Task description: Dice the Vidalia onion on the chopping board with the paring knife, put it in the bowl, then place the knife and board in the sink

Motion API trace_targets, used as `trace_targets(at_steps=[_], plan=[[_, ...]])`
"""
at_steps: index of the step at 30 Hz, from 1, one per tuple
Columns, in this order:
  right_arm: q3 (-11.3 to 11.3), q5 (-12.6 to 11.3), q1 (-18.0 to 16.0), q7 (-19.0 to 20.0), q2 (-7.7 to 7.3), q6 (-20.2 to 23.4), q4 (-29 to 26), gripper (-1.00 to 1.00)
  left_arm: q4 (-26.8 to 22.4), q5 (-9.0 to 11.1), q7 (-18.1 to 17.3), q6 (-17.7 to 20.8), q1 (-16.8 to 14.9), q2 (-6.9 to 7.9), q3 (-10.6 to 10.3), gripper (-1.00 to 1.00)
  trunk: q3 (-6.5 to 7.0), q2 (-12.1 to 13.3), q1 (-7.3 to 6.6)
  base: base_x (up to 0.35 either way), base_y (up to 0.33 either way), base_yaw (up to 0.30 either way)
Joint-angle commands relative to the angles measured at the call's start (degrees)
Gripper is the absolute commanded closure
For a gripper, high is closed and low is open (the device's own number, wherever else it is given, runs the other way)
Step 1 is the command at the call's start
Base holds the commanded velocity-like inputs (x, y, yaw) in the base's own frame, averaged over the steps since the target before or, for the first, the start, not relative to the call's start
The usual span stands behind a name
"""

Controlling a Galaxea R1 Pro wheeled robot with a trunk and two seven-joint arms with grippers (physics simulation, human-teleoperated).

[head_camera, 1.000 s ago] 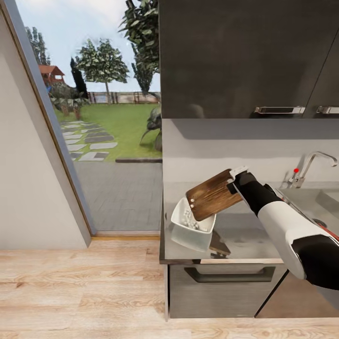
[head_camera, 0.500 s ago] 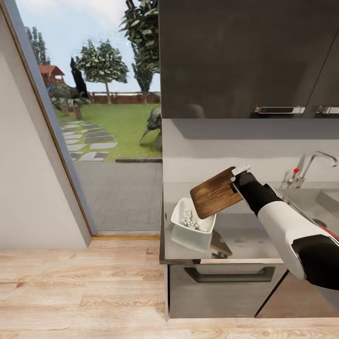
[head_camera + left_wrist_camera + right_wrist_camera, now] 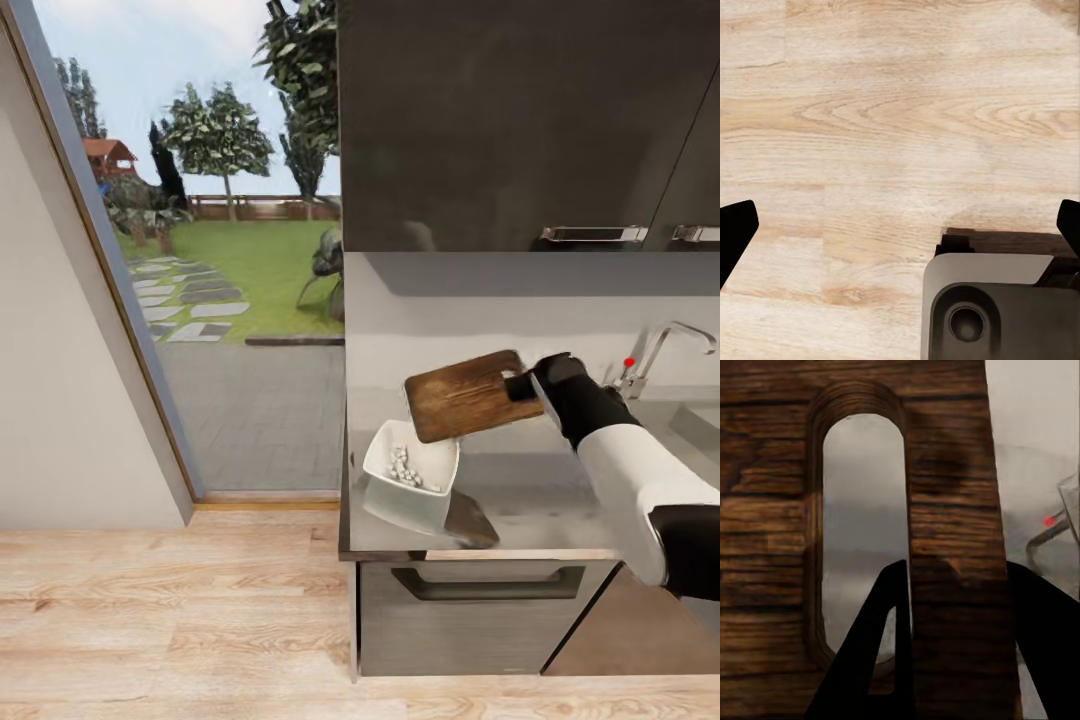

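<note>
Right end effector (image 3: pixel 522 385) clenched on chopping board (image 3: pixel 470 394), held above table (image 3: pixel 540 500) right of bowl (image 3: pixel 410 468) with diced onion (image 3: pixel 402 466). Left end effector (image 3: pixel 900 225) released over floor (image 3: pixel 870 112).

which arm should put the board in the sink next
Right, probably. The right gripper is clamped on the board, held in the air above the bowl, with the sink on that arm's side. The left gripper is open over the wood floor.

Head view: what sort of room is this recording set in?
A home kitchen, most likely: a light-grey reflective countertop over dark cabinets, a chrome faucet by a steel sink, and dark glossy wall cupboards.
</note>
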Motion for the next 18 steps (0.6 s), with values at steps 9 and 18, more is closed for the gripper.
trace_targets(at_steps=[9, 18], plan=[[-9.4, 0.9, 0.0, 16.9, -8.66, 0.2, -0.6, 1.00, 0.2, 0.5, 0.0, -0.3, -0.1, -0.03, -0.5, -1.00, -0.12, -0.1, 0.03, 0.000, 0.000, 0.000], [-9.7, 1.0, 0.0, 19.4, -10.70, -3.3, 2.8, 1.00, 0.2, 0.5, 0.0, -0.3, -0.1, 0.07, -0.5, -1.00, -0.12, -0.1, 0.03, 0.000, 0.000, 0.000]])
